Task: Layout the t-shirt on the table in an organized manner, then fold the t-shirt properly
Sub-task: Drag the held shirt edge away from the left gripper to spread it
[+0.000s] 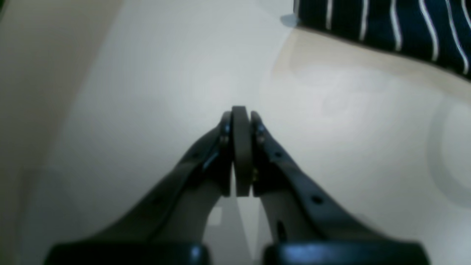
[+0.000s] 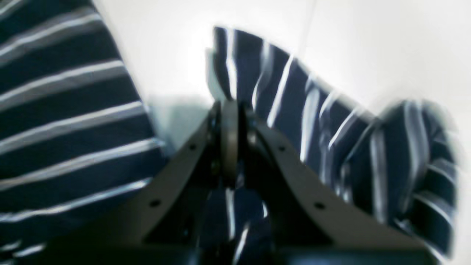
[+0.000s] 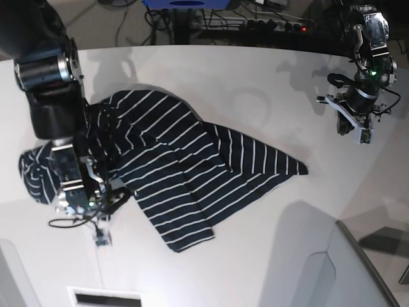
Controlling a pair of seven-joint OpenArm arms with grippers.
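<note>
The dark navy t-shirt (image 3: 185,173) with thin white stripes lies rumpled and partly spread on the white table (image 3: 255,83), one sleeve bunched at the far left. My right gripper (image 3: 110,194) sits at the shirt's left edge. In the right wrist view the right gripper (image 2: 230,108) is shut, with striped t-shirt (image 2: 331,132) fabric pinched between its fingers. My left gripper (image 3: 353,123) hovers apart at the table's right side, off the shirt. The left gripper (image 1: 241,112) is shut on nothing, with a t-shirt (image 1: 386,25) edge at the top right.
A white raised panel (image 3: 345,268) stands at the table's near right corner. Cables and a power strip (image 3: 268,22) lie beyond the curved far edge. A small white fitting is part of the right arm.
</note>
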